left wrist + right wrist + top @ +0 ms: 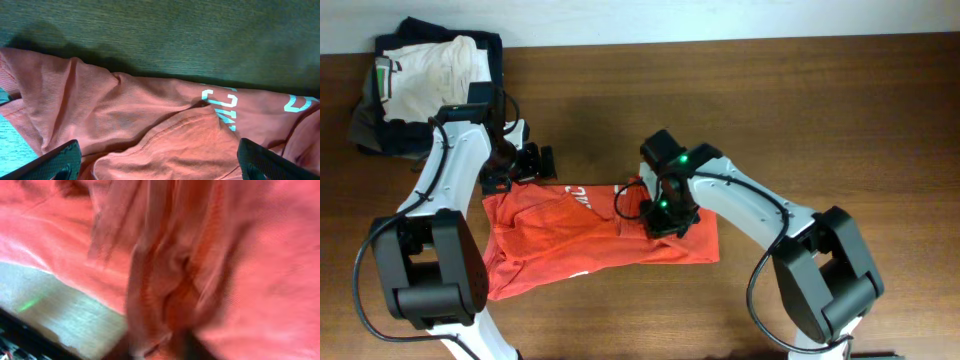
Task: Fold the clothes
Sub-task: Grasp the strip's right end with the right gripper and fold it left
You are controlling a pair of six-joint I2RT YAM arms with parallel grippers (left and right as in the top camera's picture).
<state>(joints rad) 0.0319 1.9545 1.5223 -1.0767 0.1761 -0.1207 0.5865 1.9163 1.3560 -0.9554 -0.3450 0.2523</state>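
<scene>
While the shirt [570, 240] lies on the table [820, 100] in the lower middle of the top view, its long side runs from left to right. It is crumpled and partly folded over.

The left gripper [527, 162] hangs at the shirt's upper left edge, close to the white letters [578, 192]. In its own camera, its fingers [60, 160] are wide apart with nothing between them. The shirt spreads out just in front of them.

The right gripper [658, 212] sits on top of the shirt, right of the middle. Its camera shows blurry red cloth [260, 280] bunched up close. It looks pinched, but I cannot see the fingers, so I cannot tell.

I think the right arm is nearer to the cloth. The left one must go a little way down the picture to grab the edge.

A pile of other clothes [420, 75] sits in the upper left corner.
</scene>
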